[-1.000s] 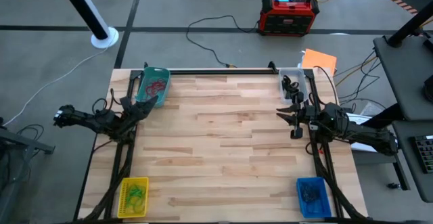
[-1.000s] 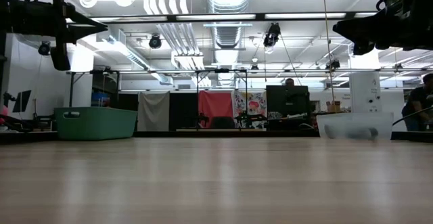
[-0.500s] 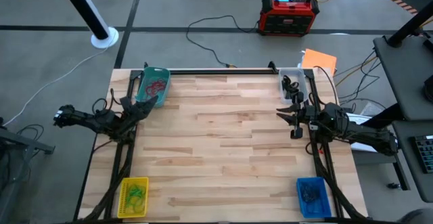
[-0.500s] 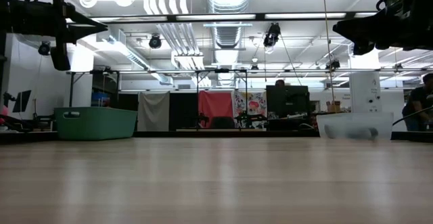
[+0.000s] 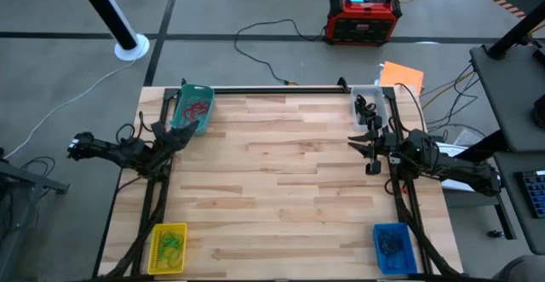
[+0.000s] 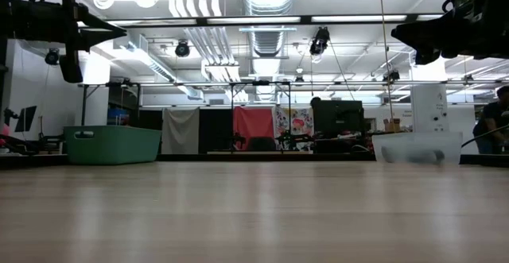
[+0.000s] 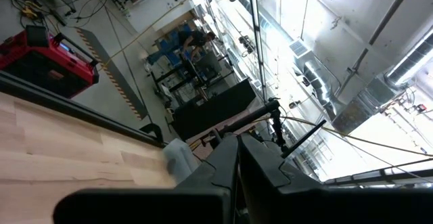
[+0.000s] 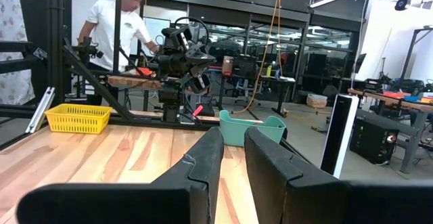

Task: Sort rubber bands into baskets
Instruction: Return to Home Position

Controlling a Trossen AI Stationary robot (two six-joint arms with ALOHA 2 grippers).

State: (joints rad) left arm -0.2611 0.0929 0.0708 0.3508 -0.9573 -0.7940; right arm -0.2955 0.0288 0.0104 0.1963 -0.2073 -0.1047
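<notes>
Reading the high view as a clock face, the table (image 5: 289,188) has a basket at each corner. We see no loose band on its boards, though one so thin could escape us.

Risk first. The left arm (image 5: 119,150) reaches in from 9 o'clock, and the left gripper (image 5: 189,129) sits right at the 6 o'clock end of the teal basket (image 5: 179,103), which stands at 11. We judge that a careless swing home could clip that rim and spill the red bands (image 5: 198,107). The right arm (image 5: 451,169) comes in from 3 o'clock, and the right gripper (image 5: 353,143) lies just beside the clear basket (image 5: 366,89) at 1, with black bands (image 5: 364,107) inside. The same knock threatens there. A band clinging unseen to a finger would also ride off with the arm.

Both arms are folded back at the table's sides, with only the grippers above the boards. The left wrist tips up toward the ceiling, while the right looks level across the table. The left gripper's fingers are pressed together on nothing. The right gripper's fingers stand a narrow slit apart, empty.

The yellow basket (image 5: 155,252) at 7 holds green bands (image 5: 173,245), and the blue basket (image 5: 377,246) at 5 holds dark bands (image 5: 393,246).
</notes>
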